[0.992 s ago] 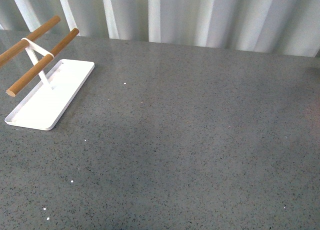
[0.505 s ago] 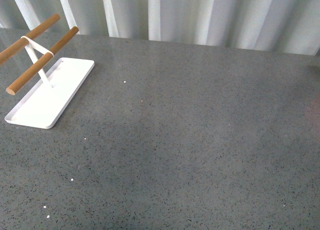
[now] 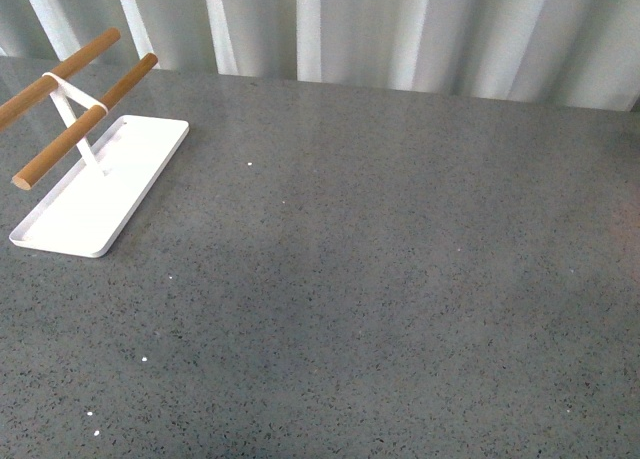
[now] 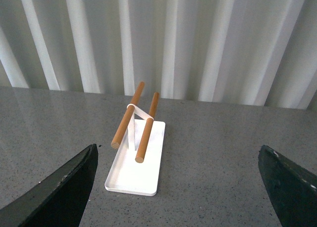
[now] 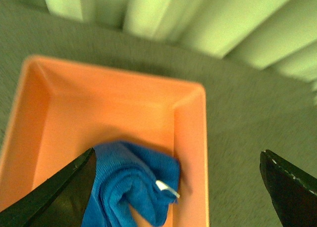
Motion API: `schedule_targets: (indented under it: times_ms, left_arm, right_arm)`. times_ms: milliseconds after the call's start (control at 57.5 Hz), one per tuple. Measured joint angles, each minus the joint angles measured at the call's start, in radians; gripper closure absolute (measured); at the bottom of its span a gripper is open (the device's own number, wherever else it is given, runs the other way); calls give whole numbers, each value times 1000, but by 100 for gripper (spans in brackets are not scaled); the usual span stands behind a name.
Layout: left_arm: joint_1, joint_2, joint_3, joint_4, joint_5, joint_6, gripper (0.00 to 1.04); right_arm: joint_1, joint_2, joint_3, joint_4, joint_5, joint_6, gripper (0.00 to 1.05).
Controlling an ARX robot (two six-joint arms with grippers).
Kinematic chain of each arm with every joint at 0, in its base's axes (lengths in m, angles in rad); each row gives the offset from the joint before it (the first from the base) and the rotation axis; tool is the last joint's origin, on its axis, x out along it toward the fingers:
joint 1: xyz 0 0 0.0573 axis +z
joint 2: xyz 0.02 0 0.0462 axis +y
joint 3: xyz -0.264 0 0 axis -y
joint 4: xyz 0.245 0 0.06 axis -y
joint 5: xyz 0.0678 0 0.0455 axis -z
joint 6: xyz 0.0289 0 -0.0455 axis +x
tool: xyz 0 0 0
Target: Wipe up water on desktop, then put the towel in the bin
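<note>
The bright blue towel (image 5: pixel 131 185) lies crumpled inside the orange bin (image 5: pixel 190 128), in the corner nearest the camera in the right wrist view. My right gripper (image 5: pixel 178 192) is open above the bin's edge, holding nothing. The dark grey speckled desktop (image 3: pixel 380 269) fills the front view; neither arm shows there. My left gripper (image 4: pixel 181 187) is open and empty above the desktop, facing the white tray (image 4: pixel 136 165). The bin and towel are out of the front view.
A flat white tray (image 3: pixel 100 194) with a white stand holding two wooden rods (image 3: pixel 85 119) sits at the far left of the desktop. A few tiny white specks dot the surface. A pale pleated curtain (image 3: pixel 400 29) runs behind the far edge.
A faint reddish blur at the right edge of the front view half a second ago is still there. Nothing has moved.
</note>
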Motion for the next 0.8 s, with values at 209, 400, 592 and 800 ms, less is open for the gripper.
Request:
schedule_targets:
  times_ms: [209, 400, 592, 800]
  left_arm:
    - [0, 0, 0, 0, 0, 0, 7]
    - [0, 0, 0, 0, 0, 0, 7]
    - [0, 0, 0, 0, 0, 0, 7]
    - [0, 0, 0, 0, 0, 0, 7]
  right_arm:
    - [104, -272, -204, 85, -68, 0, 7]
    - [153, -373, -396, 264, -101, 106, 13]
    - [273, -600, -810, 720, -16, 525, 56]
    - [344, -709, -1014, 774, 60, 573, 92]
